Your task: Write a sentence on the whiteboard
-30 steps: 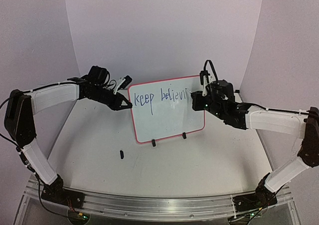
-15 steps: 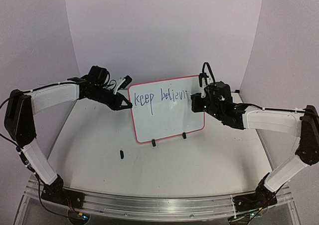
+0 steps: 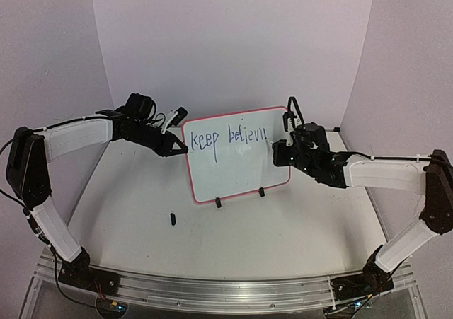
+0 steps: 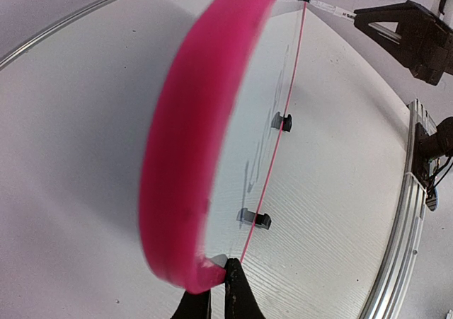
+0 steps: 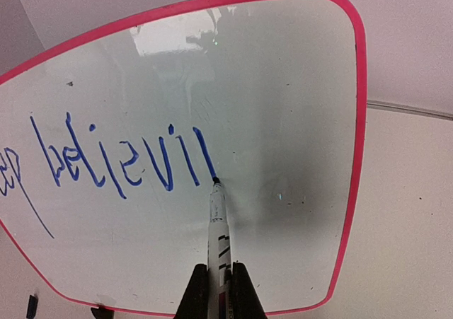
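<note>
The right hand [image 5: 216,276] is clamped on a marker [image 5: 218,220] whose tip touches the whiteboard [image 3: 241,170], which stands upright mid-desk [image 3: 141,213]. The left hand [image 4: 216,291] pinches the board's left edge. Since a second ago the sentence [image 3: 228,136] has gained a stroke after "keep believi", and the right hand sits slightly lower.

The whiteboard [image 3: 237,170] stood upright across the middle of the surface [image 3: 283,238], with the left fingers [image 4: 239,294] clamped on its left edge and the marker [image 5: 218,220] in the right fingers [image 5: 195,294] against its face. Open surface lay in front, broken only by a small black object [image 3: 172,218].
</note>
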`<state>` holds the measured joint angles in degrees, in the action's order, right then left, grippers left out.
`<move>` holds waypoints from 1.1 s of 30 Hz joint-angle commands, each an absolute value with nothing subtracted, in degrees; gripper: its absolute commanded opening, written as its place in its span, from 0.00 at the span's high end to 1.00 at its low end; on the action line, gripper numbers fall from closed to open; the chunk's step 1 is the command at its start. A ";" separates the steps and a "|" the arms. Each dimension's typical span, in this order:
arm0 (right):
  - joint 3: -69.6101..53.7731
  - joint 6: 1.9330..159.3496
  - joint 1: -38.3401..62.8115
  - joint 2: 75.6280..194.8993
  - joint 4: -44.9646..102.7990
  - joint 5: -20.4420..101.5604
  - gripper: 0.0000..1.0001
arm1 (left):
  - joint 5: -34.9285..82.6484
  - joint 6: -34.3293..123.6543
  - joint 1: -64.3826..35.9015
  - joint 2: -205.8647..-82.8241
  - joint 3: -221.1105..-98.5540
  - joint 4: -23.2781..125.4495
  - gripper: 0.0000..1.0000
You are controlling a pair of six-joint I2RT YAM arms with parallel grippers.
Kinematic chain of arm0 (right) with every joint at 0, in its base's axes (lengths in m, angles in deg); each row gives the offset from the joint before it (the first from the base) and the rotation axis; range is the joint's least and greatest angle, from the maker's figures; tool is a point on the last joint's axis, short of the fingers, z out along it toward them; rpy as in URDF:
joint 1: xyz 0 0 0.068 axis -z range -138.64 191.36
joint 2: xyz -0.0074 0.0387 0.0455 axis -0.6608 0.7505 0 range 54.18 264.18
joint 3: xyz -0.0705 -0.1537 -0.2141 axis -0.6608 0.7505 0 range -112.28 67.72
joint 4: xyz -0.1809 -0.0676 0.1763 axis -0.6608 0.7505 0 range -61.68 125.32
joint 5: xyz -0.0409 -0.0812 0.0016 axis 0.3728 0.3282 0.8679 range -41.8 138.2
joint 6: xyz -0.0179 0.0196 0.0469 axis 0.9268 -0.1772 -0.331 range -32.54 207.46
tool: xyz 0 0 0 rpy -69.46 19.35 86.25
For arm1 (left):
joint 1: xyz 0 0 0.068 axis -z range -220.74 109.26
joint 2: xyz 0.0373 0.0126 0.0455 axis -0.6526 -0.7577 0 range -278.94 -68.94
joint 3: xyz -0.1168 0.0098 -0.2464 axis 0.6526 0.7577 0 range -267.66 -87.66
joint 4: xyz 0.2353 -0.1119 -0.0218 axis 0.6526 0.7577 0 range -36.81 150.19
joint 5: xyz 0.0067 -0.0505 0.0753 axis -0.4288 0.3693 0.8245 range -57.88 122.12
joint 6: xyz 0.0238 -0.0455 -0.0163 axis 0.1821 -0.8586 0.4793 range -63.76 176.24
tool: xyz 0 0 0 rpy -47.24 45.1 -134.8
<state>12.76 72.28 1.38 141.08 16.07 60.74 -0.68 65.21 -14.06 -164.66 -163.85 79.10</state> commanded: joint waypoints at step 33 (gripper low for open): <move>7.38 74.64 1.68 139.79 15.05 60.52 1.00 | 4.70 69.15 -12.70 -167.22 -163.25 85.45 1.00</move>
<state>9.76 74.20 1.48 139.81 15.96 60.32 -0.65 65.26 -14.04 -164.66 -163.87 79.12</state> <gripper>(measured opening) 0.066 0.036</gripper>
